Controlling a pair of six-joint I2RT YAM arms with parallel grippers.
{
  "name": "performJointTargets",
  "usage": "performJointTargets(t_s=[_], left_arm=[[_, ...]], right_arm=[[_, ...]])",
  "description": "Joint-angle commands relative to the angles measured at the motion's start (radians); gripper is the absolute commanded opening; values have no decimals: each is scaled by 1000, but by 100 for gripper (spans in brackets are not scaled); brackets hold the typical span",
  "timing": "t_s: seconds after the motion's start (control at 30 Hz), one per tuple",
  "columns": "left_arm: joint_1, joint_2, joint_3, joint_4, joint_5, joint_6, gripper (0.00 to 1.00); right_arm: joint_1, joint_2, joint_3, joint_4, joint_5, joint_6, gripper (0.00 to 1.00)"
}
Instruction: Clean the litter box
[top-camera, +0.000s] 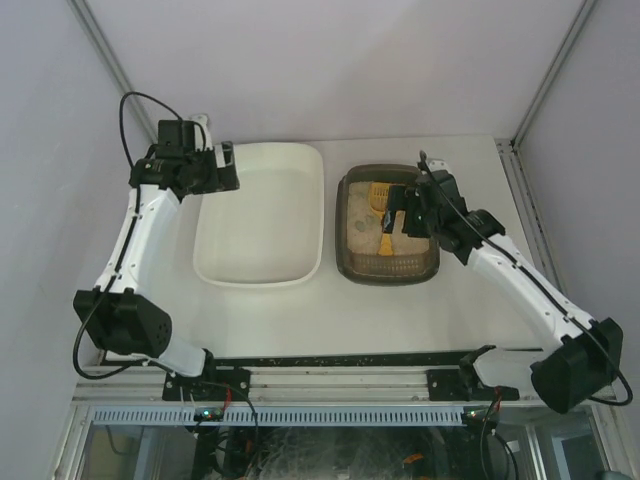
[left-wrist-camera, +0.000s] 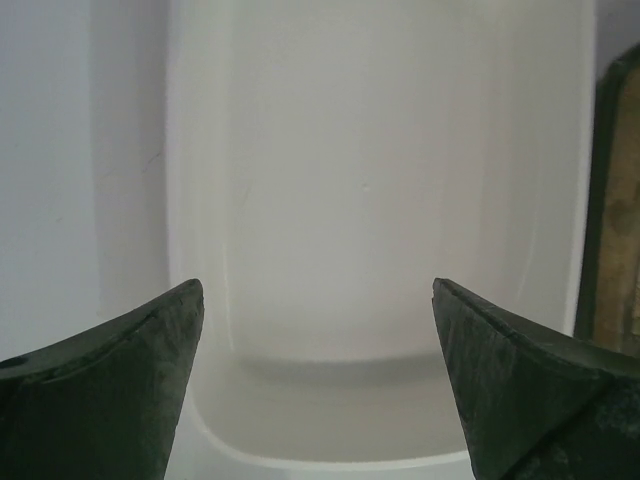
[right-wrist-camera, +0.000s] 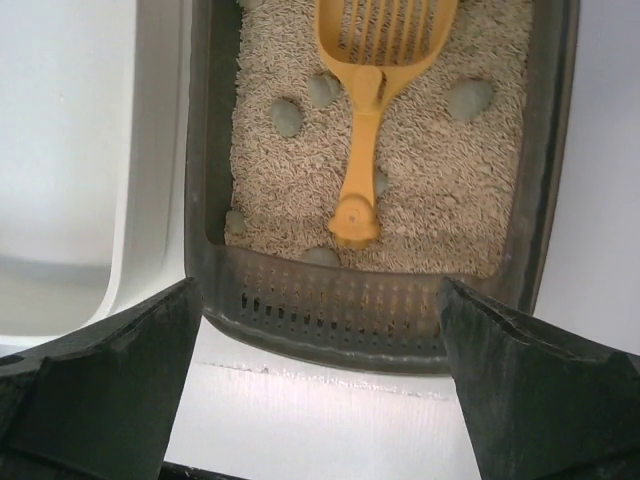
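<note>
I am hanging my right gripper (right-wrist-camera: 318, 288) over the near end of the litter box (right-wrist-camera: 330, 312). The litter box is sitting at the middle right of the top view, just beside the tub (top-camera: 258, 268). My fingers are spread wide and are holding nothing. My left gripper (left-wrist-camera: 318, 290) is spread wide too, holding nothing, and is hanging over the tub at the upper left of the top view. The scoop (right-wrist-camera: 362, 160) is lying in the litter with its handle pointing at me, and grey clumps (right-wrist-camera: 287, 117) are sitting around it. I am thinking the handle is thin and lying low, so my fingers may be digging into the litter or sliding off it. If I am coming down crooked, I may be bumping the rim and shoving the litter box. If I am tipping the scoop on the way to the tub, clumps may be falling on the table (top-camera: 400, 320).
</note>
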Motion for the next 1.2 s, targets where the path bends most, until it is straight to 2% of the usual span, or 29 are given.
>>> performJointTargets(t_s=[0.0,0.13,0.3,0.33,0.53,0.7,0.83,1.03,1.1,1.17], left_arm=[[-41,27,101,50,189,30,100],[-44,59,150,93,284,-23,100],[-43,118,183,144,461,-100,100],[-44,158,207,148,616,-132,100],[-45,280,251,192,853,-194,100],[-80,340,257,294,831,-236,100],[-115,423,332,309,824,-260,100],[-163,490,374,372,798,-302,100],[-175,509,380,381,775,-315,100],[-185,525,381,389,756,-330,100]], right_arm=[[-24,119,86,99,-85,-86,100],[-52,315,183,69,-139,-97,97],[-79,426,183,95,-148,-51,78],[-70,453,181,91,-126,-41,77],[-54,476,149,120,-94,-43,78],[-59,533,145,164,-130,-55,73],[-65,577,146,183,-137,-50,67],[-73,619,144,206,-134,-53,64],[-79,631,145,214,-142,-54,57],[-84,638,145,221,-145,-54,44]])
